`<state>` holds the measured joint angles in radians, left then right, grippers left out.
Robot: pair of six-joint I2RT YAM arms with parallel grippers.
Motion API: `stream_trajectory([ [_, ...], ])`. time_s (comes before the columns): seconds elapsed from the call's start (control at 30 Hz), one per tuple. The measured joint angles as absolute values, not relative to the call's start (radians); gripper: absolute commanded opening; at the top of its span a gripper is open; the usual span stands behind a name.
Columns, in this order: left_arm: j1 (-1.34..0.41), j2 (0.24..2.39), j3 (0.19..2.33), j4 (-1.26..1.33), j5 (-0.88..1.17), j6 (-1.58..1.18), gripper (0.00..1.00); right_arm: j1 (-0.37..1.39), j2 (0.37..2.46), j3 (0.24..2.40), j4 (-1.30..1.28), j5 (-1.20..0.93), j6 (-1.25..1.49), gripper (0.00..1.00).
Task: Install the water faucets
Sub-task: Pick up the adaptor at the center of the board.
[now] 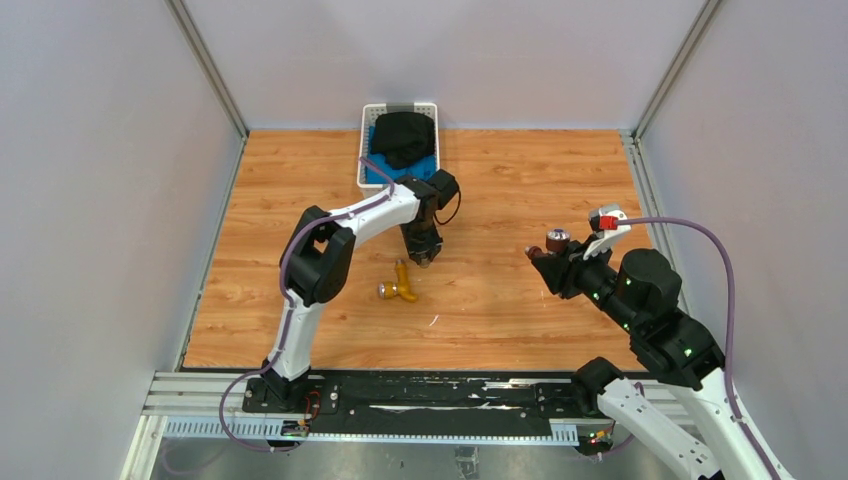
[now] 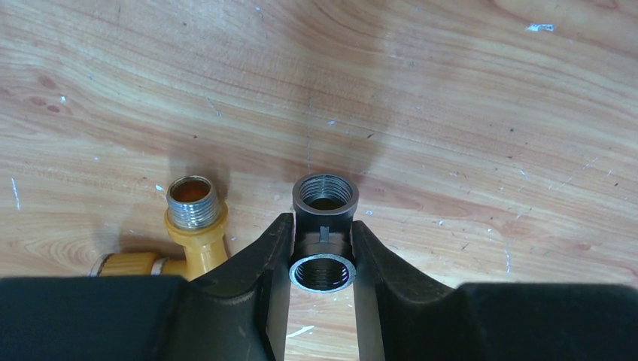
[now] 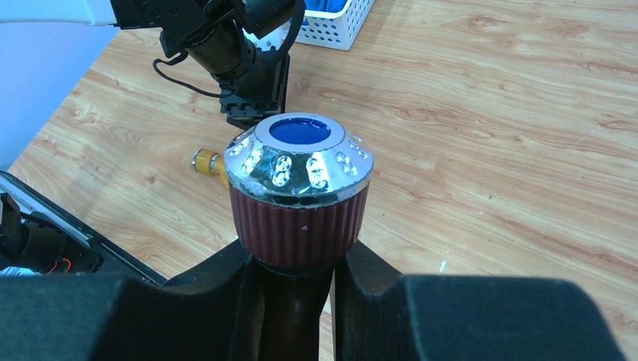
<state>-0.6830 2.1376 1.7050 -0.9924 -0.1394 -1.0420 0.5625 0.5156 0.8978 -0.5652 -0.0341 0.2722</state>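
Walls (image 1: 90, 200) of plain grey panel shut you in on three sides, with aluminium posts (image 1: 205, 65) at the back corners. Your counter (image 1: 520, 170) is a wood-grain board, lightly scratched and flecked with white. Take the brass-yellow faucet (image 1: 402, 285) lying on its side on that board as your mark.

On the near side of it, a black rail (image 1: 400, 395) runs along the counter's edge and carries both arm bases. Well beyond it, against the back wall, stands a white perforated basket (image 1: 366, 160) with a dark cloth (image 1: 405, 135) bundled over something blue.

Just beyond the brass faucet and slightly right, your left hand (image 1: 425, 255) points down at the board. In its wrist view the fingers (image 2: 267, 263) press on both sides of a dark grey threaded fitting (image 2: 325, 197), so the hand is clenched on it. The brass faucet's threaded end (image 2: 194, 199) lies just left of that.

Well to the right of the brass faucet, your right hand (image 1: 548, 262) is raised off the counter. It grips the reddish-brown faucet (image 1: 556, 240) by the stem, under the ribbed knob (image 3: 299, 188) with its silvery cap and blue disc.
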Motion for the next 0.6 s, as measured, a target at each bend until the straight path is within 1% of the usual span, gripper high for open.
stream_trajectory([
  [0.17,-0.683,2.140,1.707,-0.970,-0.116,-0.948,0.00,0.562,0.501,0.879,-0.553,-0.046,0.269,0.00],
  [0.27,-0.680,2.122,1.702,-0.915,-0.055,-0.818,0.00,0.562,0.467,0.819,-0.492,-0.082,0.263,0.00],
  [0.33,-0.677,2.070,1.680,-0.870,0.006,-0.714,0.00,0.562,0.454,0.764,-0.414,-0.132,0.261,0.00],
  [0.47,-0.657,1.854,1.625,-0.816,0.170,-0.509,0.00,0.562,0.492,0.737,-0.286,-0.249,0.237,0.00],
  [0.6,-0.568,1.584,1.613,-0.779,0.423,-0.363,0.00,0.562,0.501,0.736,-0.170,-0.340,0.183,0.00],
])
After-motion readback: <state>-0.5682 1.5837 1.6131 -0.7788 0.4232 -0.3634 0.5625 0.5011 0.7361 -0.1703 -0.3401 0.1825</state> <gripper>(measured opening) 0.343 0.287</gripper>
